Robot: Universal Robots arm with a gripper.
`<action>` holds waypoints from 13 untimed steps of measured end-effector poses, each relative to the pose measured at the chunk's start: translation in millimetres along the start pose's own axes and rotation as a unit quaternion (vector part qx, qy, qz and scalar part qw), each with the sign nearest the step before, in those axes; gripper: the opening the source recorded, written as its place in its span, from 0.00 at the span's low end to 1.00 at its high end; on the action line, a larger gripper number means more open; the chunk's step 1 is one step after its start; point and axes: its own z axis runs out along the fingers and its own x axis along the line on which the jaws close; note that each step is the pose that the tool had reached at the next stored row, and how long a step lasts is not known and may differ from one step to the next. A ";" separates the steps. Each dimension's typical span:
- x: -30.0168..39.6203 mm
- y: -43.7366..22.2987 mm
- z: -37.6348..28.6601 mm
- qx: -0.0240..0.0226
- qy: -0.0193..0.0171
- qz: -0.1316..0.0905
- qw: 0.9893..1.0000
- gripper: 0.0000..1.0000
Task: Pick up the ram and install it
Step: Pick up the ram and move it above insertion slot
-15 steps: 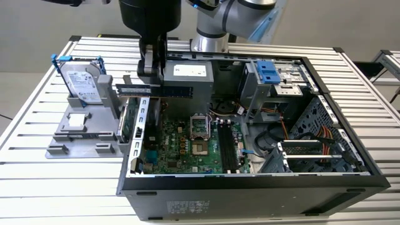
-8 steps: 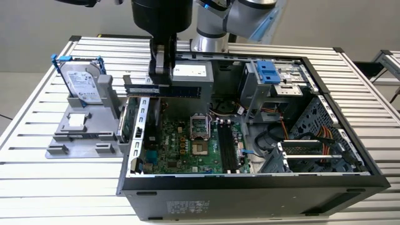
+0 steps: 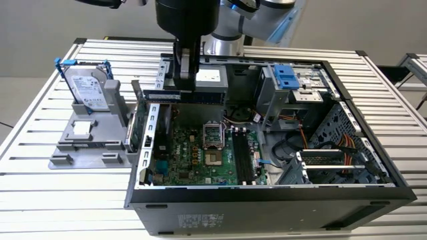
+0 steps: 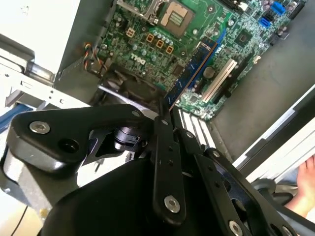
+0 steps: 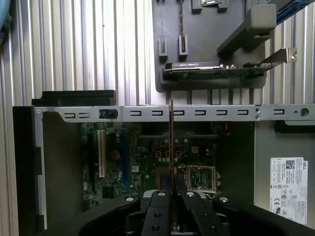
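**Ram held in the gripper above the open case**

In the exterior view, the black steel computer case [image 3: 267, 192] lies open on its side on the slatted aluminium table [image 3: 67, 185]. Its near wall faces the camera. Just past that wall is the green motherboard [image 3: 200, 155], flat on the case floor, with long black memory slots [image 3: 241, 155] running front to back on it.

Farther in, above the far part of the board, the black two-finger gripper [image 3: 187, 82] hangs from the arm. It is clamped on the ram [image 3: 183, 96], a thin bluish-green circuit-board stick held level and lengthwise, clear of the board and not seated in any slot.

In the second wrist view the fingers [image 4: 162, 123] pinch the middle of the ram [image 4: 194, 69], which juts out over the motherboard. In the first wrist view the ram [image 5: 171, 132] shows edge-on as a slim line rising from the gripper [image 5: 171, 179] beside the square processor socket [image 5: 199, 177].

Beyond the case wall, towards the exterior view's left, a grey plastic holder [image 3: 87, 145] stands on the table. It carries a silver hard drive with a blue bracket [image 3: 90, 90], propped upright. In the first wrist view the holder also carries a larger green expansion card [image 5: 216, 70].
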 end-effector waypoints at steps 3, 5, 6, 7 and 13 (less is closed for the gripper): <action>-0.2 -6.5 -0.1 0.000 0.000 0.000 1.000 0.00; -0.3 -10.7 -0.2 0.000 0.000 0.000 1.000 0.00; -0.4 -13.1 -0.2 0.000 0.000 0.000 1.000 0.00; -0.5 -15.3 -0.3 0.000 0.000 0.000 1.000 0.00; -0.8 -25.7 -0.5 0.000 0.000 0.000 1.000 0.00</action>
